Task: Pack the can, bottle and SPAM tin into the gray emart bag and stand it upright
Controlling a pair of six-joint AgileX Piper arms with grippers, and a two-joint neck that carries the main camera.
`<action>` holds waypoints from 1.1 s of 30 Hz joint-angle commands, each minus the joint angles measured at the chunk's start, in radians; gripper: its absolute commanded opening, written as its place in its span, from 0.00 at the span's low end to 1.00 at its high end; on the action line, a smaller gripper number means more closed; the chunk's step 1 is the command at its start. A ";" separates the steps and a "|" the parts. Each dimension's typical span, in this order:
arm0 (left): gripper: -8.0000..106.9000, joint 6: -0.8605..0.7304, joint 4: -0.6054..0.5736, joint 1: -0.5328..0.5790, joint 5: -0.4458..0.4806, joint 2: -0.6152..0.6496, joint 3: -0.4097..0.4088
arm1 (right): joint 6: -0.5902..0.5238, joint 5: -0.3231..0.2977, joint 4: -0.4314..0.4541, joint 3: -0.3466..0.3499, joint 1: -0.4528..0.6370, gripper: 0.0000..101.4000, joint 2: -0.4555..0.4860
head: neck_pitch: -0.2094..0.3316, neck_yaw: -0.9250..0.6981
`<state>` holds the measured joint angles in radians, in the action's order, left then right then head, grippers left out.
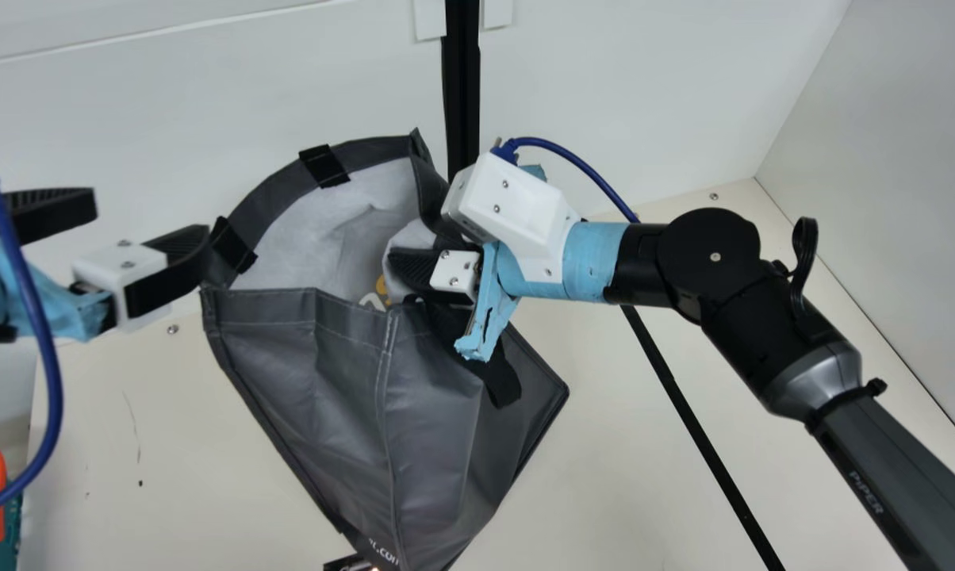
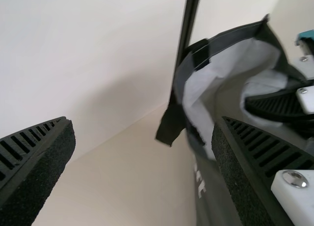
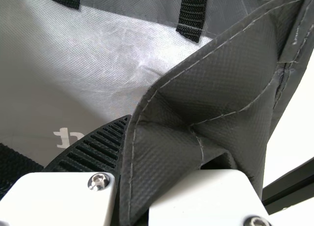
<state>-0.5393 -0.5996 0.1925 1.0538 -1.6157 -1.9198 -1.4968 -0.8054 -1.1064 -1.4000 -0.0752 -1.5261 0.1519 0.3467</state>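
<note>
Gray emart bag (image 1: 350, 373) hangs tilted between right gripper (image 1: 402, 266), pinching its rim (image 1: 376, 148), and left gripper (image 1: 148, 223), spread wide beside it — one-sided hold could let it twist and fold shut

Bright light leaves soft shadow on the wall (image 2: 113, 83), glare on bag lining (image 3: 162, 44)

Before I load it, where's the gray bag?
Main view: the gray bag is centre-left, between the left gripper and the right gripper holding its rim.

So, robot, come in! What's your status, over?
Left gripper open, by bag. Right gripper shut on bag's edge. Bag open, right gripper partly in the way.
</note>
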 commanded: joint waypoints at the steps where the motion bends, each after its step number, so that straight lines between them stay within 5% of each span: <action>1: 0.85 0.024 0.050 -0.012 -0.005 0.023 0.027 | 0.000 0.000 0.000 0.000 0.000 0.00 0.000 | 0.023 0.002; 21: 0.85 0.341 0.649 -0.012 0.014 0.175 0.262 | 0.000 0.000 0.000 0.000 0.000 0.00 0.000 | 0.023 0.002; 33: 0.85 0.478 0.781 -0.001 -0.001 0.292 0.453 | 0.000 0.000 0.000 0.000 0.000 0.00 0.000 | 0.023 0.002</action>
<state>-0.0707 0.1770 0.1923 1.0550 -1.3375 -1.4927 -1.4968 -0.8054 -1.1064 -1.4000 -0.0752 -1.5261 0.1519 0.3482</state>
